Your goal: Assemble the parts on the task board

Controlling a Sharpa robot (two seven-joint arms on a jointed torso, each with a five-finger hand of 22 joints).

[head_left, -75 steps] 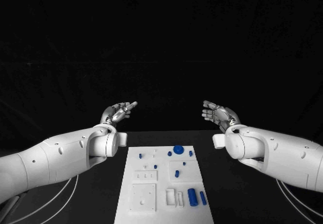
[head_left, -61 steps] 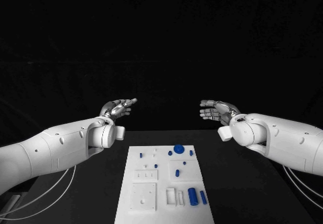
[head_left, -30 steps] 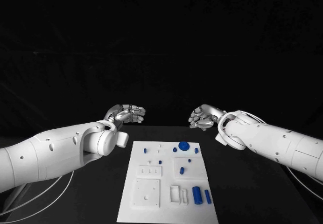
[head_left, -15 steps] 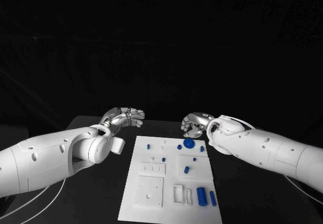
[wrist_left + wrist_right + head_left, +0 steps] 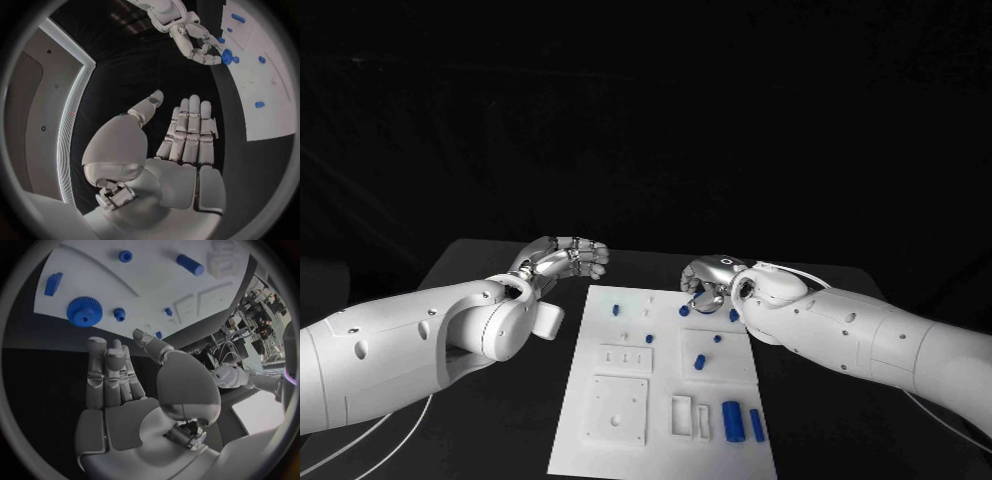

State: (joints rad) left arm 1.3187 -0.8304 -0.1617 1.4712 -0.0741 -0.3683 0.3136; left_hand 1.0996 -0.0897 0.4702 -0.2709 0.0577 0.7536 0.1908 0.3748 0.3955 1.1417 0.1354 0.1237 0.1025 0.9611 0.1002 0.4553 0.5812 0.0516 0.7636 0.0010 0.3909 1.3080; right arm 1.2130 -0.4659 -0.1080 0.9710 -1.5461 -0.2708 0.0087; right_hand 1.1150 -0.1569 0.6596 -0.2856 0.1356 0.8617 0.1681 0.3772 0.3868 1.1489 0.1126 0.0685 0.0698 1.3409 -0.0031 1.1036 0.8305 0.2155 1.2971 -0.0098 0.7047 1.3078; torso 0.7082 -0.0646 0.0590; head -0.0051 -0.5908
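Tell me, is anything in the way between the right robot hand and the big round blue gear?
Nothing visible is. The right robot hand hovers low just off the far end of the task board, holding nothing, and the blue gear sits right beyond its fingertips with nothing between them.

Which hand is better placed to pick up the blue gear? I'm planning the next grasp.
Probably the right hand: it hovers low and partly open right by the gear at the board's far end. The left hand hangs off the board's side.

Blue gear [image 5: 698,297] behind right hand [image 5: 707,281]
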